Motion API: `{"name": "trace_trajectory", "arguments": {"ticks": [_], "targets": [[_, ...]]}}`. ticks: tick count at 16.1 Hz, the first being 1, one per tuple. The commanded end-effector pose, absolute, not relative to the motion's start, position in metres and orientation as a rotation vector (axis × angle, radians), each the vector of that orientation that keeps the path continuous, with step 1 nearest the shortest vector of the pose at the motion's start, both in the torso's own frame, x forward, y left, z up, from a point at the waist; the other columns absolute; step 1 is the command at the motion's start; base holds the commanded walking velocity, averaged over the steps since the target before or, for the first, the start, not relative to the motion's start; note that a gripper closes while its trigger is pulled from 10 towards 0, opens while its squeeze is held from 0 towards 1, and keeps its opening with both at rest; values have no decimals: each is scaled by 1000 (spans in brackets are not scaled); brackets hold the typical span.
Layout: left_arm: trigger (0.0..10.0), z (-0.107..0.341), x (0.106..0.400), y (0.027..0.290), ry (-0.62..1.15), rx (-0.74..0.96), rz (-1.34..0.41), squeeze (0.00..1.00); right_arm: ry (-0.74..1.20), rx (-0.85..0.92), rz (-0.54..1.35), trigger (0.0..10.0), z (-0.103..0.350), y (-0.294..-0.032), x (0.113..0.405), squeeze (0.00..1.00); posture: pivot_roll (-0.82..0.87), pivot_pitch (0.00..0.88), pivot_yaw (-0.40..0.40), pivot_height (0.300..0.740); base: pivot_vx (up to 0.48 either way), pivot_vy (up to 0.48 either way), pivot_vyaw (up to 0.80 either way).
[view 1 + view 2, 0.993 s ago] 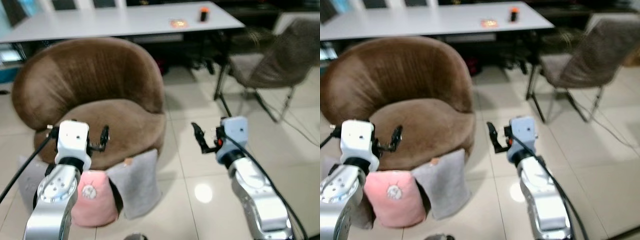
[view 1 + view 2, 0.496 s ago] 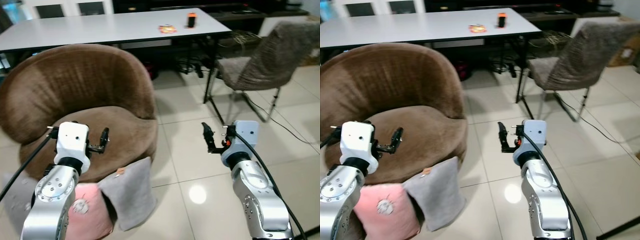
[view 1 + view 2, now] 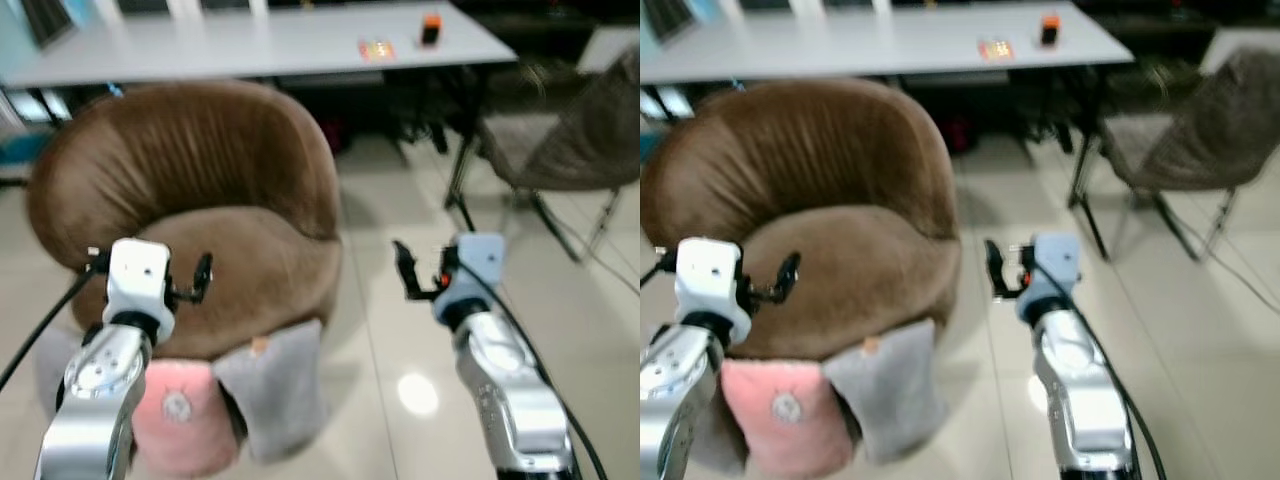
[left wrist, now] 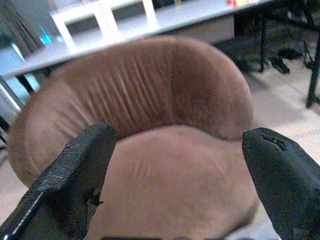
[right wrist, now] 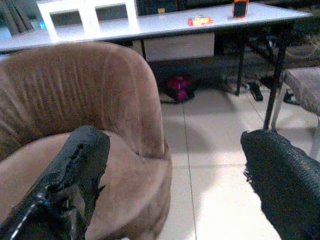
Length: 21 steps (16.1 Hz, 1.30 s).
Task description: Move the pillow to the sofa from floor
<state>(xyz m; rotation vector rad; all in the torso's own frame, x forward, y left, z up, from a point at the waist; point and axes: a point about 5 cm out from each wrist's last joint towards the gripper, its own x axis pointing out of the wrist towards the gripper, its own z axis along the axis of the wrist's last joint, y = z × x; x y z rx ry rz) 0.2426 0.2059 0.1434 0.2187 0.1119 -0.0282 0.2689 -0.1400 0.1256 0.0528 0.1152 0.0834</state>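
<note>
Three pillows on the floor, propped against the front of the brown sofa (image 3: 200, 200): pink pillow (image 3: 180, 425) upright, touching the grey pillow (image 3: 275, 390) beside it, the grey one leaning at a tilt toward the sofa base, a second grey one left of the pink; which of the three is meant by the task, not told by the pictures.

Left tool (image 3: 203, 275) held above the sofa seat, fingers apart with the seat showing between them in the left wrist view; pink pillow directly below and slightly nearer the robot than this tool, grey pillow below and a little to its right; both well under the tool, so a downward reach called for rather than a forward one.

Right tool (image 3: 403, 270) held over bare floor tile just right of the sofa's edge, fingers (image 5: 75, 175) spread wide; grey pillow down and to its left, near but apart.

Judged nearer: left arm for the pink pillow, either arm for the grey one right of it; seat just above and behind the pillows, so a short lift up and forward.

White table (image 3: 250, 40) behind the sofa; grey chair (image 3: 560, 150) well apart at right.
</note>
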Motion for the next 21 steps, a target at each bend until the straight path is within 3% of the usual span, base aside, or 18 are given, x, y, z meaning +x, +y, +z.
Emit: {"name": "trace_trajectory", "arguments": {"ticks": [1,14,21], "targets": [[10000,146,243,201,100,214,-42,0,152,113,27,10000,120,-153,269,0,-133,0,62,740,319,0,0],[10000,144,241,201,82,190,-23,0,103,12,135,10000,125,-141,271,0,-123,0,48,740,290,0,0],[10000,145,236,202,78,230,-21,0,115,24,193,10000,121,-134,267,0,-110,0,42,740,0,-38,800]]}}
